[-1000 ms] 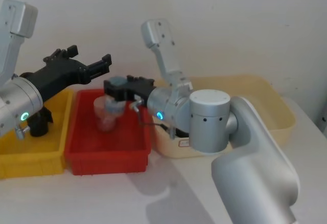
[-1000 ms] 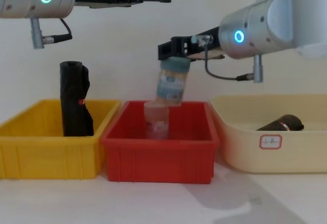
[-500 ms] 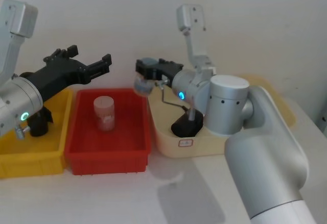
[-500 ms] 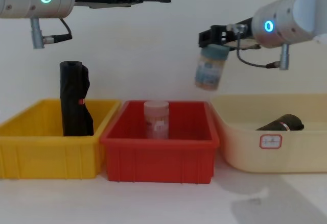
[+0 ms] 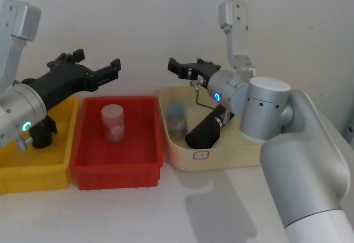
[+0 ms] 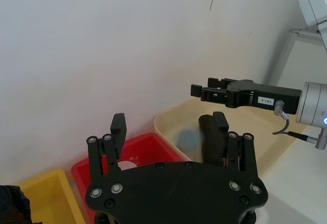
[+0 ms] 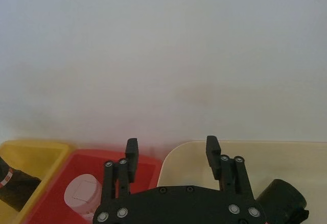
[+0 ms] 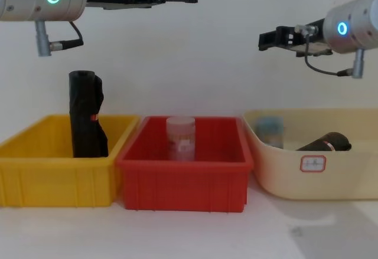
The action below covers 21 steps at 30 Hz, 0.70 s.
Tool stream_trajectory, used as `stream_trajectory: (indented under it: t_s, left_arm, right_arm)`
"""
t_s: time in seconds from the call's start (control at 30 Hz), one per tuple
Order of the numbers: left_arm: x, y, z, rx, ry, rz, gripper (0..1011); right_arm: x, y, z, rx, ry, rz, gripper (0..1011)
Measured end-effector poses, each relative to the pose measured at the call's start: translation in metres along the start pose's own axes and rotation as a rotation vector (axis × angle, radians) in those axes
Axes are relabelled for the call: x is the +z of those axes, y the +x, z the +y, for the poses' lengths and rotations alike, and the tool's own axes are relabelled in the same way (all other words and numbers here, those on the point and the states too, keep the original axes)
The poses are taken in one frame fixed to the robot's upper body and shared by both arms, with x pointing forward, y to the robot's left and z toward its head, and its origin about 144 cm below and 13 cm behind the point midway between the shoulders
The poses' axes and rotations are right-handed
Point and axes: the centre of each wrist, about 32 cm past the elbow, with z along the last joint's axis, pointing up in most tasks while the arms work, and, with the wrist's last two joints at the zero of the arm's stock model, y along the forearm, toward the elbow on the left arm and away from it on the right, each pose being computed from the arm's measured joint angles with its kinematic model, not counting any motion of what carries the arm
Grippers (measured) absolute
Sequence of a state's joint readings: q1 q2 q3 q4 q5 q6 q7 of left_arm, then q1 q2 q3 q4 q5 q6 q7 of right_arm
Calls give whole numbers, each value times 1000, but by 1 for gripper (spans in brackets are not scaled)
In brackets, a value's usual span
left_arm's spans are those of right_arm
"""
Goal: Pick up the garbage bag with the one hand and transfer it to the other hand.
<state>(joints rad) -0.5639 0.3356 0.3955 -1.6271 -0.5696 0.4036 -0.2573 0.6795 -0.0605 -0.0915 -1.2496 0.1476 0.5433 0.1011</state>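
Both grippers open and raised; garbage bag not yet grasped

Upper left of the head view: the one hand, green-ringed, hovers with fingers spread above the yellow bin and red bin. Centre: the other hand, blue-ringed, is open and empty over the cream tub, where the garbage bag lies tilted beside a blurred jar. Recommended: approach across the roll's middle, clear of the jar and tub wall, leaving one end free for the handover

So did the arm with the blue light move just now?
Yes. The right gripper swung from above the red bin toward the robot's right; it is now above the cream tub, open, with its jar dropped inside.
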Motion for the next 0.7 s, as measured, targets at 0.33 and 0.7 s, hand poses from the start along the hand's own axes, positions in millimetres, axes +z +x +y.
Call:
stream_trajectory:
  t_s: [0.33, 0.7]
  left_arm:
    - [0, 0, 0, 0, 0, 0, 1001]
    - [0, 0, 0, 0, 0, 0, 1001]
  right_arm:
    - [-11, 10, -11, 39, 64, -10, 1000]
    - [-39, 9, -33, 125, 193, -29, 1000]
